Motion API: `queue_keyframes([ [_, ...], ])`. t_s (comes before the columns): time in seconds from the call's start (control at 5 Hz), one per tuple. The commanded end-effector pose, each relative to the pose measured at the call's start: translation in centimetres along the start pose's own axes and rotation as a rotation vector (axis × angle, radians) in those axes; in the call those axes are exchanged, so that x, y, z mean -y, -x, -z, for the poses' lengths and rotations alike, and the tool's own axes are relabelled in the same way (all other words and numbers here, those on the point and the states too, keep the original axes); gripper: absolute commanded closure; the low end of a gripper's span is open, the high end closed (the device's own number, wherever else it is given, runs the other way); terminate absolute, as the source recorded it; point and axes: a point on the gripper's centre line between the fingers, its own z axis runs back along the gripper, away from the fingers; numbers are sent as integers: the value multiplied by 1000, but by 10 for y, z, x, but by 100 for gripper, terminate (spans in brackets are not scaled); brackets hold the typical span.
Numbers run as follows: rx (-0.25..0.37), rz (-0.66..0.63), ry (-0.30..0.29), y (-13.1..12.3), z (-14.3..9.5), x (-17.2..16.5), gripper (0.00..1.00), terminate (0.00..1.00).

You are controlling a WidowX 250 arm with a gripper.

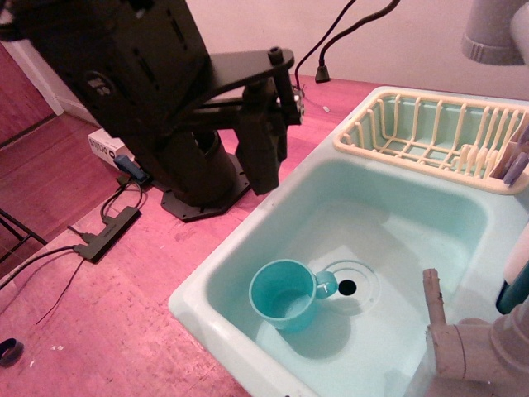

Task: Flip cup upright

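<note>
Cup status first: the small teal plastic cup [284, 293] with the loop handle is standing on the floor of the pale aqua plastic sink basin [413, 223], mouth facing up, handle pointing right toward the round drain hole [347, 287]. So as far as I can judge, the flip is basically done, since it's sitting upright on its base with nothing touching it.

The black robot pincer [263, 141] hangs well above and a bit to the left of the cup, up over the near-left edge of the basin and the reddish wooden table [124, 314]. Its dark fingers point downward, they aren't gripping anything, and from this angle I honestly can't tell how wide the gap between them is.

The relation that matters: the cup lies below and slightly right of the pincer, its long axis vertical, open rim up. If another grab were needed, it'd be a straight drop down and a touch right.

Cream slatted dish rack [430, 136] sits at the far right, well apart from all this.
</note>
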Motion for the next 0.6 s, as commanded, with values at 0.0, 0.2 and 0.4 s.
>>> queue_keyframes([
  [0.0,33,0,-27,6,-13,-2,0,0],
  [0.2,33,0,-27,6,-13,-2,0,0],
  [0.4,33,0,-27,6,-13,-2,0,100],
])
